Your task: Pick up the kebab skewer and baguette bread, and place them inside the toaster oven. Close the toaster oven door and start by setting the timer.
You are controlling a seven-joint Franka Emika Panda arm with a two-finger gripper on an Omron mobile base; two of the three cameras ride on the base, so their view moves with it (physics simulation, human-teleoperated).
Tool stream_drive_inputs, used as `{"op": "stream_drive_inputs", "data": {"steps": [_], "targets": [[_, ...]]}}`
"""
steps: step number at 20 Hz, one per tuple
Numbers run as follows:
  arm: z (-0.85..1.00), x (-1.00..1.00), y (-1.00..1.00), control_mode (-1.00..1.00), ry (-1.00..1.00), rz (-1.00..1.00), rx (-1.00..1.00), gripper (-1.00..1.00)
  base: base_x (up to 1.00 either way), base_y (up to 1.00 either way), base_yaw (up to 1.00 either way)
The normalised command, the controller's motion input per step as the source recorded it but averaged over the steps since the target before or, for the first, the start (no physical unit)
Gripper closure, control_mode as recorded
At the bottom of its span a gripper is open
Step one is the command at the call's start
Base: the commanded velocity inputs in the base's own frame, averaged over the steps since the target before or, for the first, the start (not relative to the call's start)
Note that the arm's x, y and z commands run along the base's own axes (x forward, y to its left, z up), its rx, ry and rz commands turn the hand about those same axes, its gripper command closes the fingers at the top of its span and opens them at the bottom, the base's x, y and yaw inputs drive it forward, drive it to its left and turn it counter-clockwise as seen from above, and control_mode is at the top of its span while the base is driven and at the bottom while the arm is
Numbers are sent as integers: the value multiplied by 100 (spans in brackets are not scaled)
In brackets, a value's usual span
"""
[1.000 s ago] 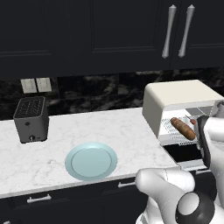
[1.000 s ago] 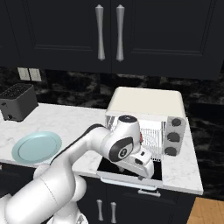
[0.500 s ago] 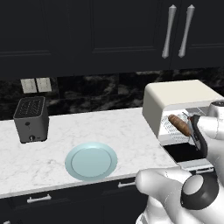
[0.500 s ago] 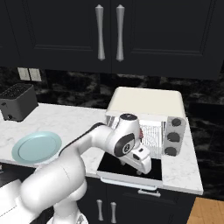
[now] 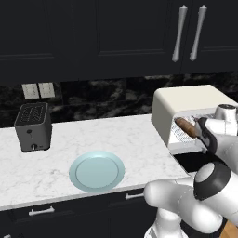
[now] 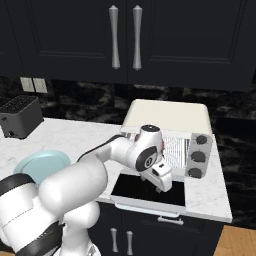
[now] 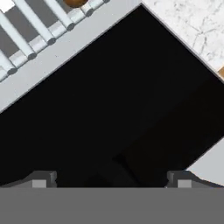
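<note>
Table (image 5: 116, 139): I see white marble, dark drawers beneath.
Slot toaster (image 5: 32, 126): dark, upright, far left on the table.
Plate (image 5: 97, 170): pale blue, near the front edge.
Wall cabinets (image 6: 125, 37): black, two metal handles.

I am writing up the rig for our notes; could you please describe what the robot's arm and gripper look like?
The arm is glossy white with rounded segments, dark joint bands and a dark round cap with a pale ring. The gripper has a white body and two small grey finger tips.

Toaster oven door (image 6: 150, 192) lies flat open, my gripper at the mouth above it; baguette bread (image 5: 186, 127) occupies rack's left side.
</note>
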Motion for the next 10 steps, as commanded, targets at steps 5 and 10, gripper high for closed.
{"op": "stream_drive_inputs", "data": {"steps": [5, 10], "targets": [[0, 35, 0, -100, -7, -9, 2, -100, 0, 0, 0], [0, 14, 0, -100, -8, -5, 0, -100, 0, 0, 0]]}}
